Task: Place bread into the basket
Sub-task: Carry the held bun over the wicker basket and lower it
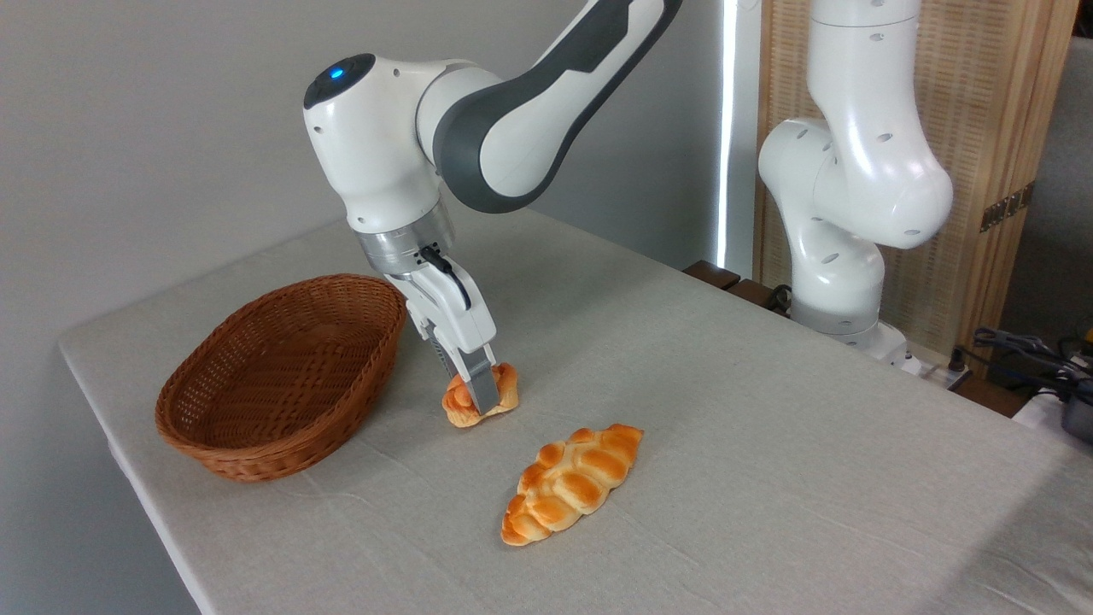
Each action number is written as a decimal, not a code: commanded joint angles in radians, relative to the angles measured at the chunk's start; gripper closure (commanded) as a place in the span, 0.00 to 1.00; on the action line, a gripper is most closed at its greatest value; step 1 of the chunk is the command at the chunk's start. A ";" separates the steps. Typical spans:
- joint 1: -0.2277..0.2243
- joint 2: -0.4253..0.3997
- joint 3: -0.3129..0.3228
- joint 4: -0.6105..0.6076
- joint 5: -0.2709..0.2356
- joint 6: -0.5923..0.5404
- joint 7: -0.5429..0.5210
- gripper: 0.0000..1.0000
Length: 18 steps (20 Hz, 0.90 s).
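Observation:
The bread [504, 391], a small golden-orange knotted bun, sits tilted at table level just right of the basket. My gripper [476, 389] comes down on it from above, fingers closed against its sides, the near finger [483, 386] covering its middle. The basket [256, 427], oval brown wicker with low sloping sides, stands on the table's left part, holding nothing that I can see. Its right rim is a short gap from the bun.
A longer braided loaf [574, 483] lies on the cloth in front and to the right of the bun. The arm's white base [841, 265] stands at the table's far right edge. Cables and dark gear [1037, 359] sit beyond that edge.

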 commanded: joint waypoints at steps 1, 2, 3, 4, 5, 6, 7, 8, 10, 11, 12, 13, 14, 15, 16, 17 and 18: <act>-0.004 -0.022 0.019 0.026 0.004 -0.029 0.022 0.69; -0.002 -0.027 0.021 0.046 0.004 -0.055 0.026 0.69; 0.001 -0.027 0.023 0.072 -0.002 -0.070 0.034 0.68; 0.005 -0.027 0.024 0.101 -0.008 -0.078 0.033 0.67; 0.005 -0.028 0.024 0.131 -0.015 -0.087 0.030 0.66; 0.005 -0.028 0.024 0.160 -0.024 -0.090 0.025 0.66; 0.005 -0.028 0.023 0.181 -0.025 -0.090 0.022 0.66; 0.005 -0.028 0.021 0.203 -0.033 -0.090 0.013 0.65; 0.004 -0.027 0.013 0.234 -0.057 -0.072 -0.027 0.61; 0.005 -0.025 0.012 0.241 -0.079 -0.052 -0.053 0.59; 0.004 -0.024 0.012 0.246 -0.111 -0.014 -0.076 0.59; 0.004 -0.021 0.012 0.246 -0.149 0.029 -0.110 0.58; 0.002 -0.015 0.010 0.246 -0.177 0.077 -0.143 0.58; -0.002 -0.008 0.009 0.246 -0.183 0.120 -0.173 0.58; -0.004 0.005 0.007 0.246 -0.186 0.152 -0.194 0.58; -0.004 0.018 0.001 0.246 -0.188 0.181 -0.213 0.56; -0.004 0.034 -0.011 0.246 -0.186 0.212 -0.226 0.41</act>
